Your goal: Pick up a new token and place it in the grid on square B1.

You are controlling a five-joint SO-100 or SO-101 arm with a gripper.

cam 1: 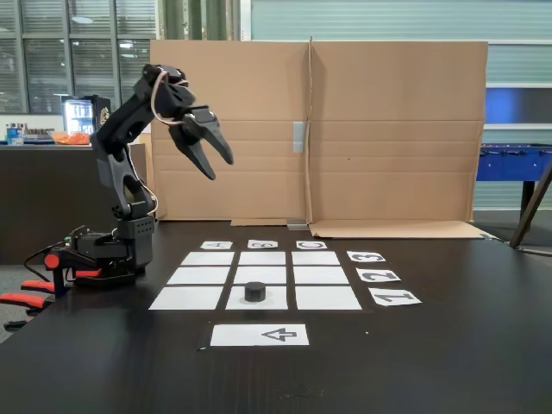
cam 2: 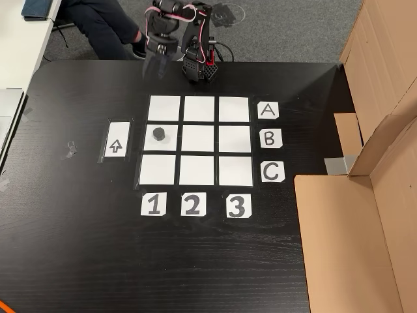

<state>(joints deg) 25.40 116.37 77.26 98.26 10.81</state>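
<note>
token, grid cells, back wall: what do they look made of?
Token: likely matte black plastic; dull, no glints, clean moulded edge.
Grid cells: thin white paper, lying flat on the dark table; whether taped down I can't tell.
Back wall: brown corrugated cardboard, by its fold creases and loose flaps.

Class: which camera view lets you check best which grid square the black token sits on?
The other view, looking down: the token sits in the B row, column 1, all labels readable. The fixed view shows the token low and foreshortened, on the front middle cell.
</note>
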